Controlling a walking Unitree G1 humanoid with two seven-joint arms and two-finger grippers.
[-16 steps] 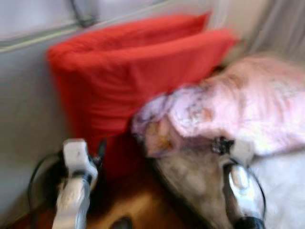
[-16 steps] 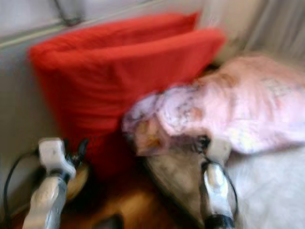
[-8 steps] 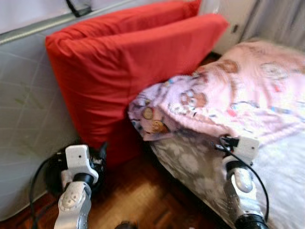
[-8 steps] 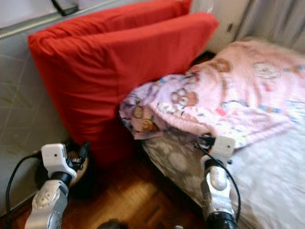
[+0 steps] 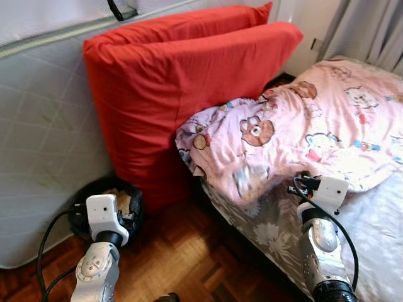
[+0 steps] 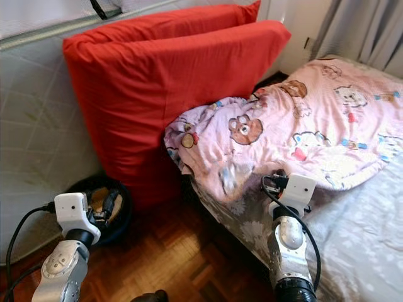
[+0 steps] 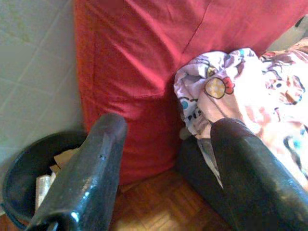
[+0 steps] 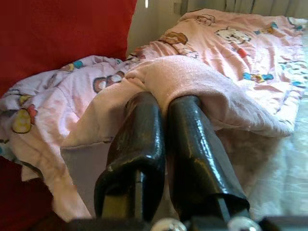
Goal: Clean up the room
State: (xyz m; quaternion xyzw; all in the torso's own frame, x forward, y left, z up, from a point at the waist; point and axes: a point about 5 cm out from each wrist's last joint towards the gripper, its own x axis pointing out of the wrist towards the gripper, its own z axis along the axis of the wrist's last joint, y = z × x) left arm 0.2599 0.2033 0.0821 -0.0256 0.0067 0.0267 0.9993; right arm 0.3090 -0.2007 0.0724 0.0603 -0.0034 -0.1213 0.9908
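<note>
A pink blanket printed with bears lies crumpled on the bed, and its edge hangs over the bed's near corner. My right gripper is at that edge, fingers pressed together with their tips tucked into a fold of the blanket; in the eye view the right gripper sits at the hem. My left gripper is held low over the floor, open, with nothing between its fingers. It points toward two red cushions.
The red cushions lean on a grey quilted mattress standing against the wall. A black bin with paper scraps stands on the parquet floor. The bed has a grey floral sheet. Curtains hang at the back right.
The camera has shifted and the picture has sharpened. The blanket's edge by my right gripper now hangs lower over the side of the bed. My left gripper has moved across at about the same height.
</note>
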